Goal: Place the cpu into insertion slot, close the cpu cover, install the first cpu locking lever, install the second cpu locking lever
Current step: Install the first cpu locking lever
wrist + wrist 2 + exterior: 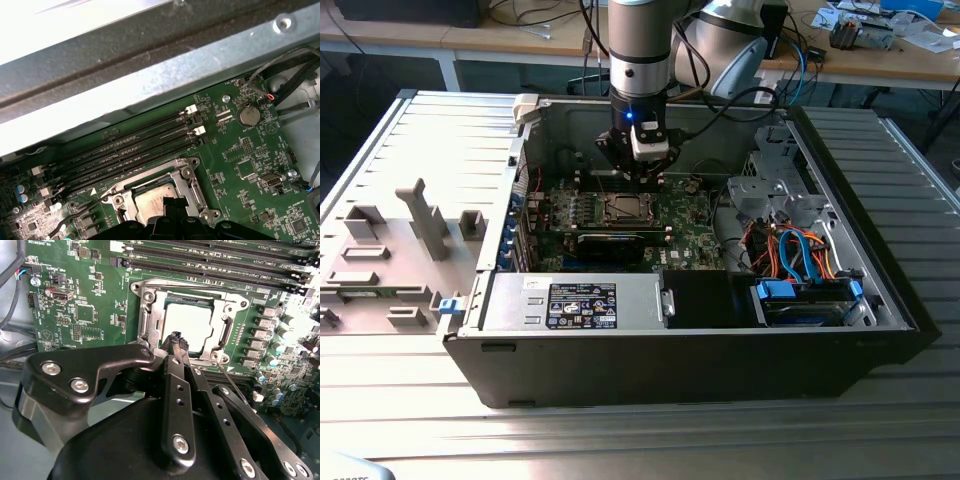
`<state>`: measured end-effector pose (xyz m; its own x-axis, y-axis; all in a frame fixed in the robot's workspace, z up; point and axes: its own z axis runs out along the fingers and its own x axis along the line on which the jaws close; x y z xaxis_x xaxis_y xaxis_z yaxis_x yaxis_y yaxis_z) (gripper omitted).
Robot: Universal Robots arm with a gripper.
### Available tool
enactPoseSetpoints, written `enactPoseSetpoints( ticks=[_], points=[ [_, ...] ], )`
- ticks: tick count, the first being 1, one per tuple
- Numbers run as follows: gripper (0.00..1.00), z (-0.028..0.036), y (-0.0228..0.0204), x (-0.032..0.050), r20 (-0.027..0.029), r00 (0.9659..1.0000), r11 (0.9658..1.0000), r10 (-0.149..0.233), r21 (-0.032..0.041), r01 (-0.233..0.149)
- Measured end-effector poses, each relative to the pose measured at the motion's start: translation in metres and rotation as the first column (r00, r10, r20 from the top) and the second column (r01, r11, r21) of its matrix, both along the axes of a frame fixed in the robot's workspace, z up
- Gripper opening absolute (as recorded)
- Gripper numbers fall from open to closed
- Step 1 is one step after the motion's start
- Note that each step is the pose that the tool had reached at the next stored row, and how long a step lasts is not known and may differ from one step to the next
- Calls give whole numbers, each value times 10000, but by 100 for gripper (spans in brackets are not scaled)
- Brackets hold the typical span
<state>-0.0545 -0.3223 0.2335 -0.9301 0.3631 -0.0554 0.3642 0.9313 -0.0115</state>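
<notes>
In the exterior view, the open computer case [470, 300] is seen lying on the tabletop [620, 440], with the gripper [638, 172] lowered over the green circuit board [690, 235]. In the second wrist view, the cpu [192, 326] is seated in the insertion slot [150, 322], framed by the cpu cover [227, 335]. The jaws are pressed together, with their tip at the cover's edge.

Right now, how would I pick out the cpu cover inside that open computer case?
Look in the open case at the green motherboard, beside the long black memory slots. The cpu cover is the square silver frame lying flat there, just ahead of the gripper. Its large window, showing the pale cpu, sets it apart.
</notes>
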Motion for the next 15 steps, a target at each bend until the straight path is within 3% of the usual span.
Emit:
enactPoseSetpoints(
  ticks=[15],
  points=[
    [11, 0, 0, 0, 0, 9999, 9999, 159, 1, -159]
  ],
)
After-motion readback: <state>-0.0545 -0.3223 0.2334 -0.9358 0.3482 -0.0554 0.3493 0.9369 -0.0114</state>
